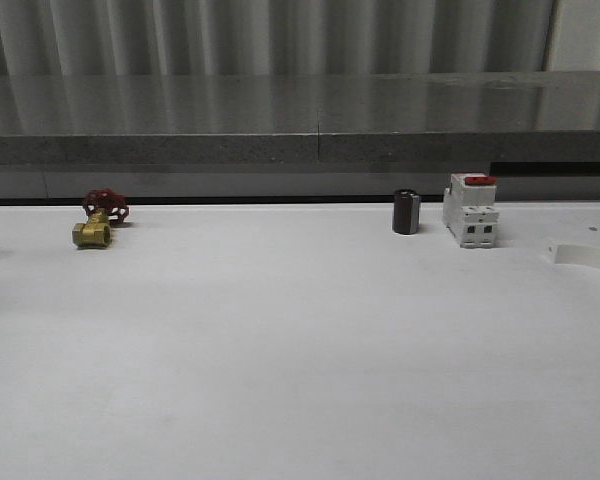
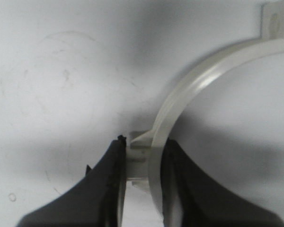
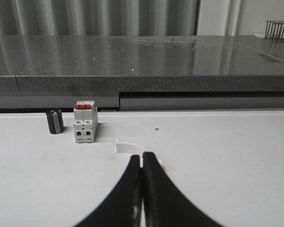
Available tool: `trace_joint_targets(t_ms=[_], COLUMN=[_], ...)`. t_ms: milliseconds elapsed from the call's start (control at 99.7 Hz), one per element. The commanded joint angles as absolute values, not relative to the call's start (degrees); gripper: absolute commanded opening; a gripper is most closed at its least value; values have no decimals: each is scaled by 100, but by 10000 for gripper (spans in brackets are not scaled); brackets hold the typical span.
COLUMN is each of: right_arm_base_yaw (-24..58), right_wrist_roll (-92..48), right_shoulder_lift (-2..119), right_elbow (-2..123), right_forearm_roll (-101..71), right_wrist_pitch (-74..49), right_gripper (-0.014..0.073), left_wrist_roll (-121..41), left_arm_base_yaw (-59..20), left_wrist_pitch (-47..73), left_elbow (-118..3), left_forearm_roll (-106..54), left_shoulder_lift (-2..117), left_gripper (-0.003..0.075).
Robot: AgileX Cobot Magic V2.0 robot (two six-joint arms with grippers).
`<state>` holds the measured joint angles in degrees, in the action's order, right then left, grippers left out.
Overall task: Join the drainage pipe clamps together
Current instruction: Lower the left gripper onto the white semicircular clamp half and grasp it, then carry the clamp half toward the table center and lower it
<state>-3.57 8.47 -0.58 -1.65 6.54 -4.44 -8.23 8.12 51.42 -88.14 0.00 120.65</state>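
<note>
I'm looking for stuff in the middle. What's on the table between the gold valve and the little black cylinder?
Nothing: in the front view, bare white table stretches from the valve to the black cylinder.

You won't find any writing, brand, number or sign legible here. The breaker [image 1: 471,210] with its red top carries no mark you can read, and the small dark cylinder [image 1: 406,212] beside it is equally blank.

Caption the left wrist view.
Left gripper clamped on a white semicircular plastic pipe clamp over the white table.
</note>
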Motion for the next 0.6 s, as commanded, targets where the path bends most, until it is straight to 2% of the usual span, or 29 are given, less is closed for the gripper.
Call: trace_joint_targets(t_ms=[0, 291, 592], right_arm_base_yaw=[-387, -387, -387], right_wrist_roll=[806, 806, 806], right_shoulder_lift=[-176, -176, -176], right_elbow=[-71, -71, -71], right_forearm_roll=[724, 724, 724], right_wrist_pitch=[52, 52, 52], right_gripper=[-67, -67, -67], left_wrist_roll=[-783, 222, 1541], left_arm_base_yaw=[611, -248, -1867], left_wrist_pitch=[5190, 5319, 5433], left_elbow=[-8953, -8324, -8217], left_forearm_roll=[0, 158, 235], left_shoulder_lift=[11465, 10448, 10160], left_gripper=[-20, -20, -20])
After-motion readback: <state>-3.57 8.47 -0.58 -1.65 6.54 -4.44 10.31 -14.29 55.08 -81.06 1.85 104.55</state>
